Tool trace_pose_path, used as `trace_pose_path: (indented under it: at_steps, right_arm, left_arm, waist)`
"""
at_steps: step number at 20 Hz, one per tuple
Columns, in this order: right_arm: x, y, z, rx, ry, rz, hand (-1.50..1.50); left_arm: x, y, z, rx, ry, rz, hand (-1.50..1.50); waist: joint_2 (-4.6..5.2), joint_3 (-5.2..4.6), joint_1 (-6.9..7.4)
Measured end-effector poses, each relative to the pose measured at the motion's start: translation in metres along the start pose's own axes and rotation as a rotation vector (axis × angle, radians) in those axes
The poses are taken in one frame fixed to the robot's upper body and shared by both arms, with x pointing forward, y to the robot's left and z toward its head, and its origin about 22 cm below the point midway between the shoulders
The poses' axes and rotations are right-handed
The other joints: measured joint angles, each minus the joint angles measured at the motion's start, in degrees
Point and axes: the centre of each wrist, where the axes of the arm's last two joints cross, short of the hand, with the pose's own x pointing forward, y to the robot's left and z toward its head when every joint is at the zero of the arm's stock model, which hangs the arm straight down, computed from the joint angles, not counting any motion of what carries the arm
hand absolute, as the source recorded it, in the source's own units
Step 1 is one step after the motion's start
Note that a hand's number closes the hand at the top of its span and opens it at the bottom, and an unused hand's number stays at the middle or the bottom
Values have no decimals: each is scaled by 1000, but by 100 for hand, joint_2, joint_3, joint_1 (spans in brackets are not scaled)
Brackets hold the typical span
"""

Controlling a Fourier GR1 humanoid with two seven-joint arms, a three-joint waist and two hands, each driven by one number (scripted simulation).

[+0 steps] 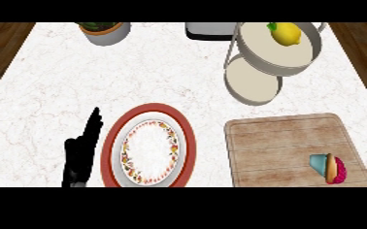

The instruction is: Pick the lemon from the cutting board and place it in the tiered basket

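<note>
The yellow lemon lies in the upper tray of the tiered basket at the back right of the counter. The wooden cutting board lies at the front right with a cupcake near its front right corner and no lemon on it. My left hand stands at the lower left beside a plate, fingers straight and pointing up, holding nothing. My right hand is nowhere in this view.
A red-rimmed patterned plate lies front centre, just right of my left hand. A potted plant stands at the back left. A dark box-shaped appliance sits at the back edge next to the basket.
</note>
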Motion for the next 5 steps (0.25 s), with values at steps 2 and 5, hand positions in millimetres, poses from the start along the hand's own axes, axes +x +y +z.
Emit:
trace_pose_path:
  at_steps: [2, 5]
  right_arm:
    - [-6, -34, 4, 7, 4, 2, -150]
    - [-14, -79, 15, 32, 0, 1, -150]
  left_arm:
    - [2, -2, -3, -1, -2, 4, 0]
    - [3, -2, -2, -1, -2, 3, 0]
  waist:
    - [7, 2, 9]
    - [13, 6, 23]
